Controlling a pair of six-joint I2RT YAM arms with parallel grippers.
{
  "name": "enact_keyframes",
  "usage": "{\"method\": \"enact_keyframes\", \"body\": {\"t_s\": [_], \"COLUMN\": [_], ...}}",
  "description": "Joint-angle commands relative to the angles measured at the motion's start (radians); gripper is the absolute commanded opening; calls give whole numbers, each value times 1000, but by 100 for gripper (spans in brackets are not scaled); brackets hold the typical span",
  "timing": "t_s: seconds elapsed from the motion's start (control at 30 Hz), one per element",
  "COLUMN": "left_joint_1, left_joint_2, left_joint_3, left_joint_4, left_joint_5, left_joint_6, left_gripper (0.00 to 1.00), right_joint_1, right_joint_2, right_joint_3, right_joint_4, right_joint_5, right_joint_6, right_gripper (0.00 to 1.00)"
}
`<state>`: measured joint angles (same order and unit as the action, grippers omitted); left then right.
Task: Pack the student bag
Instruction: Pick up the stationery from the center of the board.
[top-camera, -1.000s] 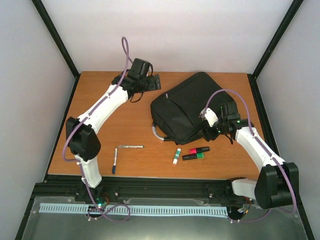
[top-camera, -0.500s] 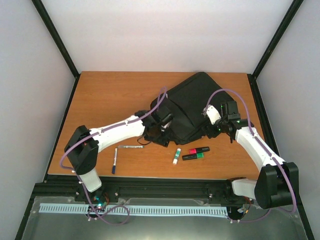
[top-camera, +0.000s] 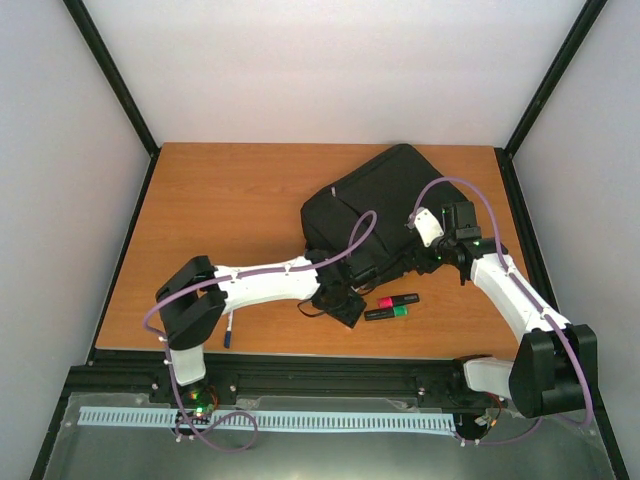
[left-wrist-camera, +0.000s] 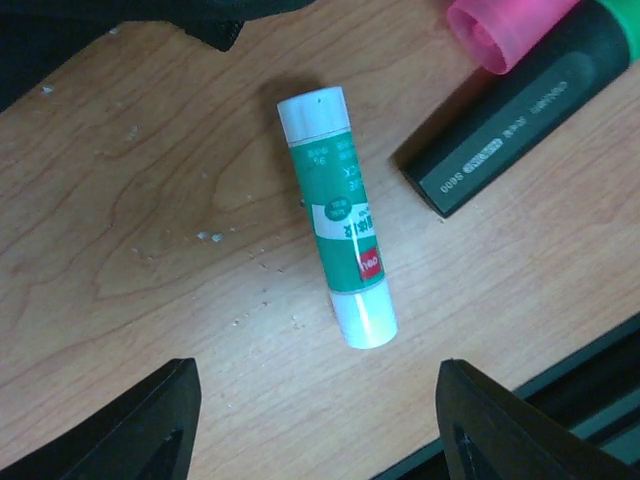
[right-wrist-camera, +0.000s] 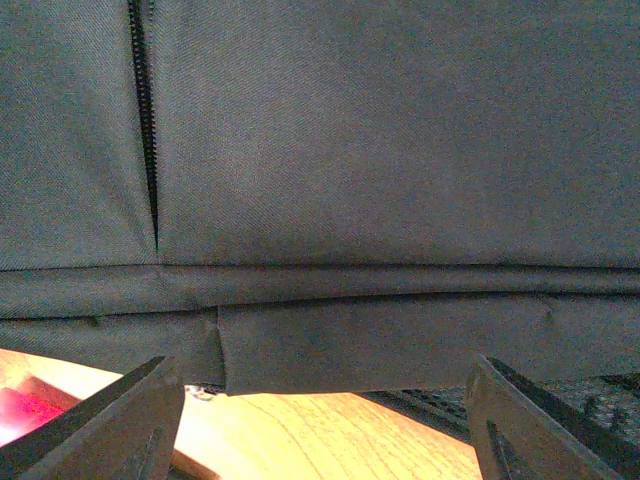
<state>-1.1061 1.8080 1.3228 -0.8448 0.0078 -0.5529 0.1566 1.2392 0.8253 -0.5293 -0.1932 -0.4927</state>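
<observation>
Black backpack (top-camera: 385, 205) lies on table (top-camera: 220, 200), centre-right, toward the far side. L gripper (left-wrist-camera: 315, 400) hovers over a glue stick (left-wrist-camera: 337, 217), jaws wide open, holding nothing; markers (left-wrist-camera: 510, 125) just beside. R gripper (right-wrist-camera: 322, 385) faces backpack's near edge, jaws wide apart, nothing gripped

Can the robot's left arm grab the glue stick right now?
Probably yes. The left fingers are open right above the glue stick, with bare table on both sides of it; the highlighter lies apart.
</observation>
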Motion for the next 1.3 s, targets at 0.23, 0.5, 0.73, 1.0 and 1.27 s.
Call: {"method": "enact_keyframes", "body": {"t_s": [0.23,0.5,0.73,1.0,1.27], "left_joint_1": [-8,-8,-8,-8,-8], "left_joint_2": [85,152,206,195,181], "left_joint_3": [71,111,120,97,67], "left_joint_4": [22,29,2,-9,-14], "left_joint_5": [-8,-16,-63,-104,-110], "left_joint_6": [-19,-12,-11,-2,33], "left_gripper": [64,64,62,52,40], "right_joint_1": [-5,-6,-12,-17,-19], "right_joint_2": [0,2,2,2,2], "right_joint_3": [-8,-9,-8,-8,-8], "right_joint_4": [13,14,13,12,11], "right_joint_5": [7,9,8,7,9], "right_joint_6": [-1,-1,0,1,4], "right_gripper": [79,79,79,79,79]}}
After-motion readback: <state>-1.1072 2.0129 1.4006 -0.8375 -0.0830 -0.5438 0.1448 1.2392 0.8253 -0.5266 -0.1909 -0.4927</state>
